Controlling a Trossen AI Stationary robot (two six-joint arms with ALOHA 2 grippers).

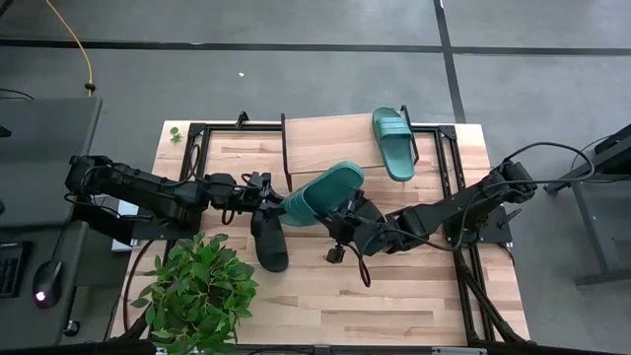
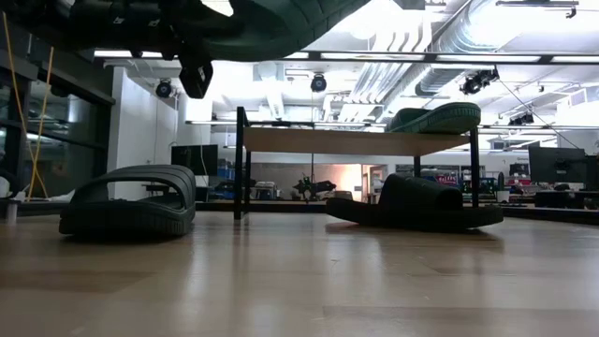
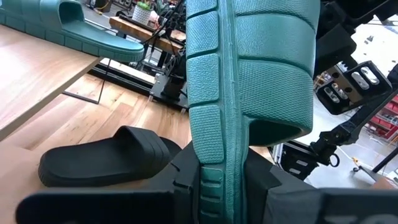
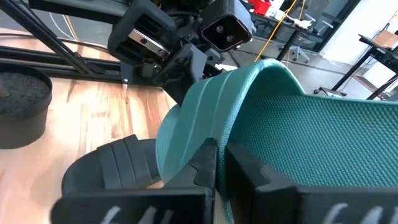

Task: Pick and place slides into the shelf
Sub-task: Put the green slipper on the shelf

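A teal sandal (image 1: 323,193) hangs in the air just in front of the shelf (image 1: 335,143), held by both grippers. The left gripper (image 1: 271,202) pinches one end: in its wrist view the sandal's ribbed sole runs up between the two dark fingers (image 3: 186,180), which press on its edges. The right gripper (image 1: 345,219) pinches it near the middle; in the right wrist view its fingers (image 4: 208,168) close on the rim of the sandal near the wide strap. Both arms reach in from their own sides and meet at this sandal, so the two grippers sit near each other in front of the shelf.

A second teal sandal (image 1: 393,142) lies on top of the shelf's wood plank, toward its right end. A black sandal (image 1: 268,237) rests on the table (image 1: 414,296) in front of the shelf, below the left gripper and beside the held sandal. From table height another black sandal (image 2: 416,206) lies on the table in front of the shelf's right part, while the first black one (image 2: 131,201) sits well to the shelf's left. A green potted plant (image 1: 197,286) stands at the table's front left corner, near the black sandal.
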